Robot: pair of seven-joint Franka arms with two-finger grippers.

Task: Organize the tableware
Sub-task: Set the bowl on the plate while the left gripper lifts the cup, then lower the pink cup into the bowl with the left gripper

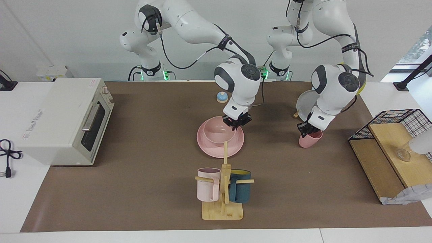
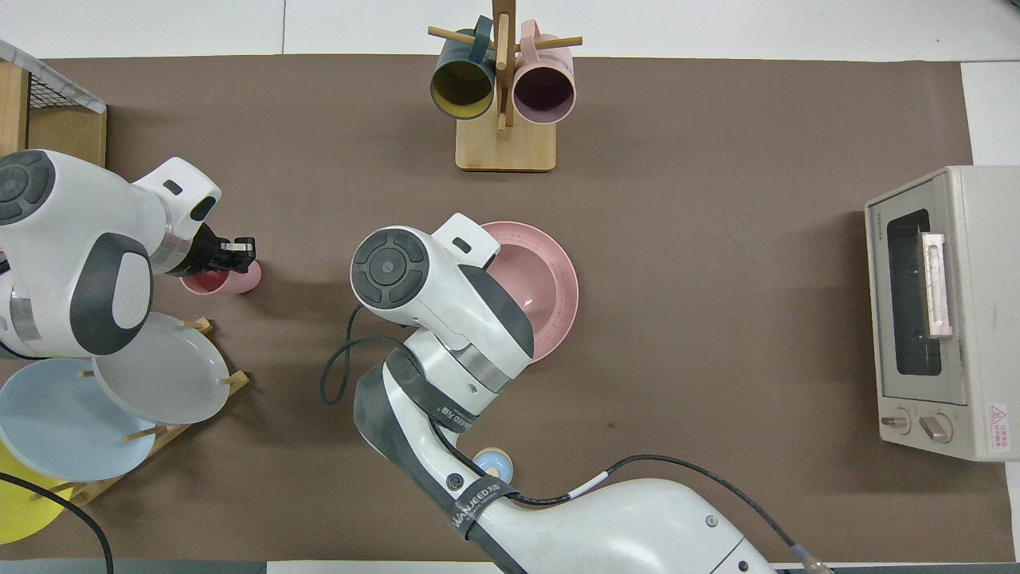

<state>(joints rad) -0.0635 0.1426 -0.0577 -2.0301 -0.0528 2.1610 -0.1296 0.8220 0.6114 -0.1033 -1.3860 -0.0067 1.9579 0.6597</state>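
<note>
The matte pink round bowl [image 1: 219,133] sits inside the wide flat matte pink plate [image 1: 206,148] at the middle of the brown tabletop [image 1: 141,189]. The right gripper [image 1: 237,124] is at the rim of this bowl on the side nearer to the left arm, and its dark fingers [image 1: 233,123] are pressed on the rim, pinching it as far as the facing view shows. In the overhead view the right arm covers this part of the bowl, so only the plate [image 2: 558,295] and a part of the bowl [image 2: 526,279] show. The small matte pink handleless cup [image 1: 310,139] stands toward the left arm's end of the tabletop, a little tilted. The left gripper [image 1: 306,130] is at its mouth, with one of the fingers [image 2: 239,249] over the rim, pinching the cup wall [image 2: 227,281]. Nearer to the robots than the cup is a wooden plate rack [image 2: 179,375] with a grey plate [image 2: 163,375], a blue plate [image 2: 56,426] and a yellow plate [image 2: 20,502]. Farther from the robots than the plate stands a wooden mug tree [image 1: 224,189] holding a pale pink mug [image 1: 207,185] and a teal mug [image 1: 240,186]. A white toaster oven [image 1: 64,119] is at the right arm's end.
</note>
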